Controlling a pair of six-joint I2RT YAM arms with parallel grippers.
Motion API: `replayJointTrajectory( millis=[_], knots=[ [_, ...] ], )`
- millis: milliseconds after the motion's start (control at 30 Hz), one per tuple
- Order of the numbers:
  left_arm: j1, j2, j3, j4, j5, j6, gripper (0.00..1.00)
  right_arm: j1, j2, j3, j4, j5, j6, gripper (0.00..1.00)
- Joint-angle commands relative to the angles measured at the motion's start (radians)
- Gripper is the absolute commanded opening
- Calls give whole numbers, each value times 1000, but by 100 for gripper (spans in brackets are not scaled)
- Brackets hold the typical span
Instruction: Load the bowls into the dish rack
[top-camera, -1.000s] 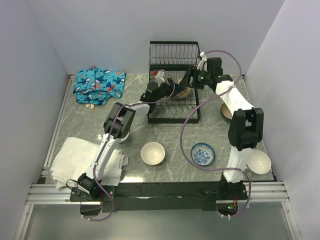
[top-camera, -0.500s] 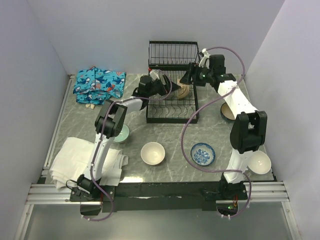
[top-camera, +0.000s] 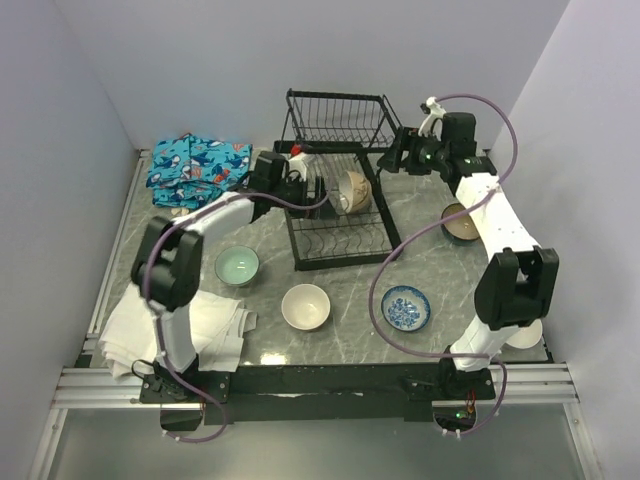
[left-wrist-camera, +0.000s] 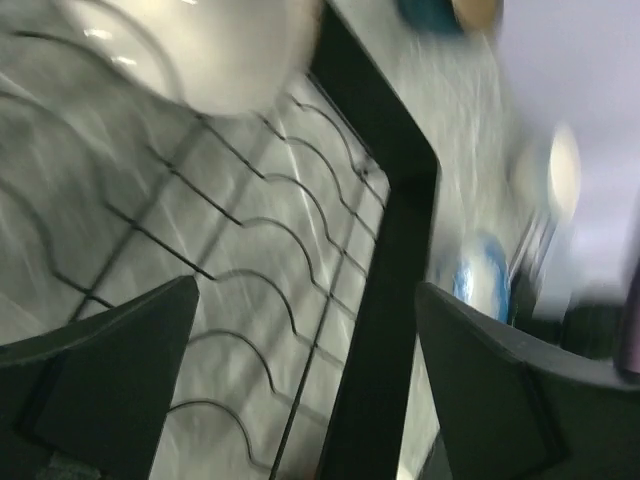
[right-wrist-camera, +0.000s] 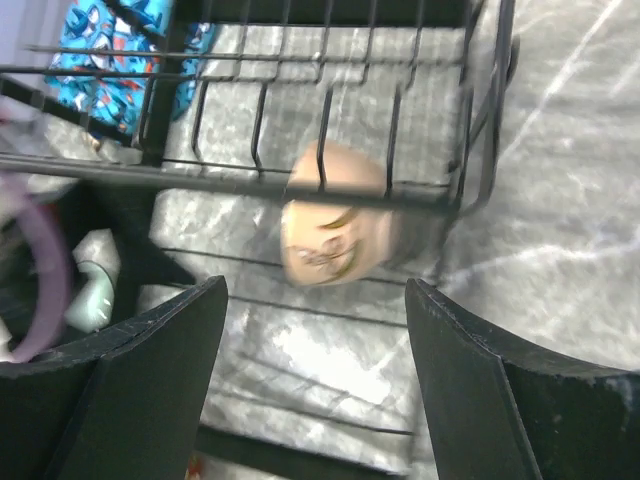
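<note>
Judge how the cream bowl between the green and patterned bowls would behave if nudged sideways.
The cream bowl looks glazed and rigid, so probably slippery to pinch and chip-prone. Sitting upright on the smooth table, it would likely slide rather than tip.

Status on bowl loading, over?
Left gripper, right gripper: jaws open, empty. One bowl sits in dish rack; other bowls on table. Nothing seen in the way.
</note>
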Motion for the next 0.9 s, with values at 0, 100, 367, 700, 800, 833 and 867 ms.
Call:
replayJointTrajectory(
  millis=[0,100,367,700,800,833,867],
  knots=[
    [-21,-314,29,-213,100,644,96,-37,-124,-78,10,6,-68,80],
    [-23,-428,-76,-336,59,799,96,-66,-181,-155,17,6,-85,80],
    [11,-370,-298,-87,-7,646,96,-72,-232,-232,62,-24,-83,79],
    [25,-350,-270,-60,-70,685,96,-73,-282,-292,157,-149,-59,78],
    [23,-334,-230,-75,-65,674,96,-72,-267,-274,207,-159,18,78],
    [23,-328,-224,-79,-64,669,96,-72,-261,-260,212,-172,25,78],
    [23,-319,-215,-80,-62,668,96,-70,-253,-229,212,-173,27,78]
  ],
)
